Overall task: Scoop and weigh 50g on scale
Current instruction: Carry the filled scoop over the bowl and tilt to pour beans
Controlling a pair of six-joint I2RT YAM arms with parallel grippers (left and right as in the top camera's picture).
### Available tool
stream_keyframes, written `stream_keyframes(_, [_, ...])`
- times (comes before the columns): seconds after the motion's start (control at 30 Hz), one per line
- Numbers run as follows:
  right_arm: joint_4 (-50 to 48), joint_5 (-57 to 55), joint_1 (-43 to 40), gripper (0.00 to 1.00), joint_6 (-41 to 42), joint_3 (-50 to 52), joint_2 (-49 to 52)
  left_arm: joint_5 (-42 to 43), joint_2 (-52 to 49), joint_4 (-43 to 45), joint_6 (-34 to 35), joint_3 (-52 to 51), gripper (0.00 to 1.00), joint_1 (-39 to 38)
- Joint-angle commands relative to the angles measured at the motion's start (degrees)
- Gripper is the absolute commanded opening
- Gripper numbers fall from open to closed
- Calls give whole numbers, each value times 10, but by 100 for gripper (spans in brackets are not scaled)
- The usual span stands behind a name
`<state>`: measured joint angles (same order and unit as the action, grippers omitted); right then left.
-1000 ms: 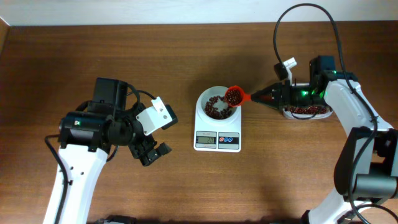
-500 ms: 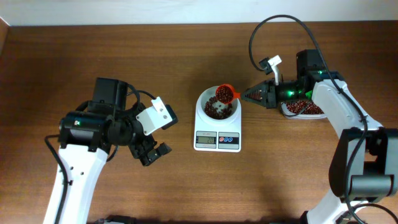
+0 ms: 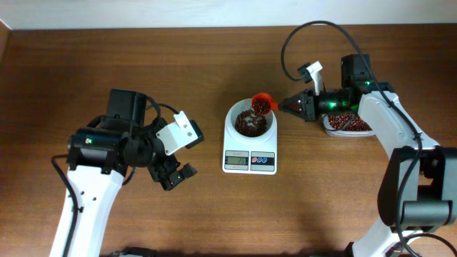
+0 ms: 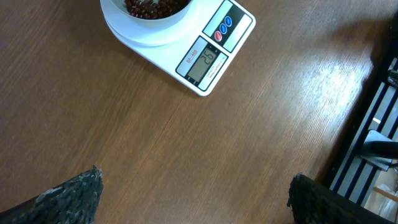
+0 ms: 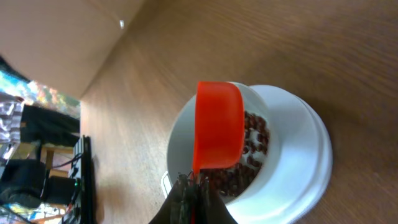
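Tipped further, smooth orange scoop (image 3: pixel 262 103) overhangs round scale (image 3: pixel 249 162).

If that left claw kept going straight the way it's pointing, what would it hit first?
The left gripper would probably meet the bare wooden table, just short of the scale; depth is unclear.

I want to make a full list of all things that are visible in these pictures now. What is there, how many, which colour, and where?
table: one, brown wood, under everything
scale: one, white with two blue buttons and a round bowl on top, centre of the table
beans: many, dark red-brown, in the scale's bowl; more in the tub
scoop: one, orange-red, tilted over the bowl's far right rim
tub: one, clear, right of the scale, under the right arm
left fingers: black, open and empty, left of the scale
right fingers: black, shut on the scoop's handle
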<state>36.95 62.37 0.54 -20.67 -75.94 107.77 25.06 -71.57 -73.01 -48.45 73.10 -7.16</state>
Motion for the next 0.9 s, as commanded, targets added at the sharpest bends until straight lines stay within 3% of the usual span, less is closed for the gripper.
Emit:
stream_keyframes(0.0, [-4,62,3,4,-28,-1,-7,4,5,1,-7,-2,99,0])
stream_keyframes(0.03, [-23,9,2,4,45,-1,-7,4,5,1,-7,-2,99,0])
stream_keyframes(0.1, [-20,54,3,4,3,-1,-7,4,5,1,-7,-2,99,0])
stream_keyframes(0.17, [-28,-1,3,4,53,-1,-7,4,5,1,-7,-2,99,0])
stream_keyframes(0.87, [-14,51,3,4,48,-1,-7,4,5,1,-7,-2,99,0])
